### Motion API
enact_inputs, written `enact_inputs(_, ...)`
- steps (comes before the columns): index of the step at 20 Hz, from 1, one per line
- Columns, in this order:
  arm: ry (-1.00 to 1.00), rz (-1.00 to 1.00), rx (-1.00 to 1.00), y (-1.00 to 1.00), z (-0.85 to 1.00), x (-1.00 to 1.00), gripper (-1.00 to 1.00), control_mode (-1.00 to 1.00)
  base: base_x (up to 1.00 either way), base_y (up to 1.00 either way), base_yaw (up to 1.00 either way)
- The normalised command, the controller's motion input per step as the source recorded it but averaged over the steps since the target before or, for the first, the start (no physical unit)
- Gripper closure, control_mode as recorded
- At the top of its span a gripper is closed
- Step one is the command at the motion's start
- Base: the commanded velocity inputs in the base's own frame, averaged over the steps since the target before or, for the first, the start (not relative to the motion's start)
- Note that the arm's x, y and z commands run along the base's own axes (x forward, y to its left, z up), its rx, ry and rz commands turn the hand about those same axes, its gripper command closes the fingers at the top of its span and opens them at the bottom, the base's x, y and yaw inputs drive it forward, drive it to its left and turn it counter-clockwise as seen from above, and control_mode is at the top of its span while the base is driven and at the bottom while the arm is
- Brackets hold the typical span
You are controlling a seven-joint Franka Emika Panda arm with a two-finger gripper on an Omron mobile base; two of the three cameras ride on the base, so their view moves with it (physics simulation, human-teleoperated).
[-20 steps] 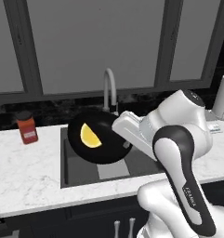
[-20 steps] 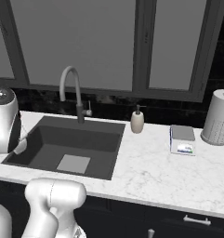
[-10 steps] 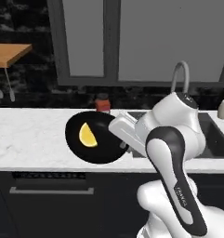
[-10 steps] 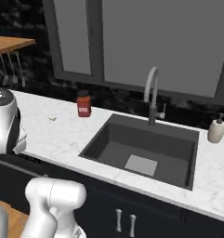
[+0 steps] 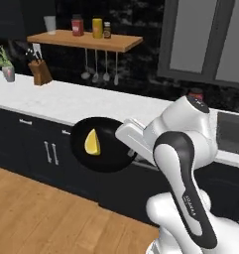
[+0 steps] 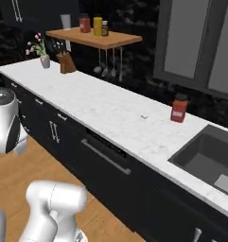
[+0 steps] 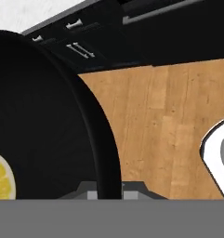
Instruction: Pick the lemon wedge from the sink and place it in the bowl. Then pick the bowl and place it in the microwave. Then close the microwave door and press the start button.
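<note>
We see the lemon wedge (image 5: pixel 92 143) lying inside the bowl (image 5: pixel 102 145), left of centre on its black floor; in the hand view the wedge (image 7: pixel 2 180) shows as a yellow slice at the lower left, w/ the bowl rim (image 7: pixel 102 153) curving down to the bottom edge. The bowl is off the table, held in the air over the wooden floor (image 5: pixel 46 213), in front of the dark cabinet fronts (image 5: pixel 39 144). The hand (image 5: pixel 131 141) is clenched on the bowl's right rim; the rim runs betw. its tips in the hand view.

Behind the bowl, the white marble table (image 5: pixel 66 101) runs left to right. The sink (image 6: pixel 211 163) is set in it at the far right, a pale mat visible in its basin. An orange-red jar (image 6: pixel 179 108) w/ dark lid stands on the table just left of the sink, well apart from the bowl. A small pale scrap (image 6: pixel 144 116) lies on the table left of the jar.

Further left: knife block (image 5: pixel 40 74) and a flower vase (image 5: pixel 8 73) at the back of the table. Above, a wooden shelf (image 5: pixel 86 39) carries a glass and three jars; utensils (image 5: pixel 98 74) hang under it.
</note>
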Motion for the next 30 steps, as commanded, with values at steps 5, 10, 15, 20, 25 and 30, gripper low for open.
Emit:
enact_inputs(5, 0.00, 0.00, 0.00, 0.00, 0.00, 0.00, 1.00, 1.00, -0.01, 0.62, 0.72)
enact_inputs(10, 0.00, 0.00, 0.00, 0.00, 0.00, 0.00, 1.00, 1.00, 0.11, 0.42, 0.73)
enact_inputs(15, 0.00, 0.00, 0.00, 0.00, 0.00, 0.00, 1.00, 1.00, 0.12, 0.45, 0.77)
enact_inputs(20, 0.00, 0.00, 0.00, 0.00, 0.00, 0.00, 1.00, 1.00, 0.11, 0.31, 0.81)
enact_inputs(25, 0.00, 0.00, 0.00, 0.00, 0.00, 0.00, 1.00, 1.00, 0.09, 0.03, 0.78)
enact_inputs(30, 0.00, 0.00, 0.00, 0.00, 0.00, 0.00, 1.00, 1.00, 0.11, 0.01, 0.76)
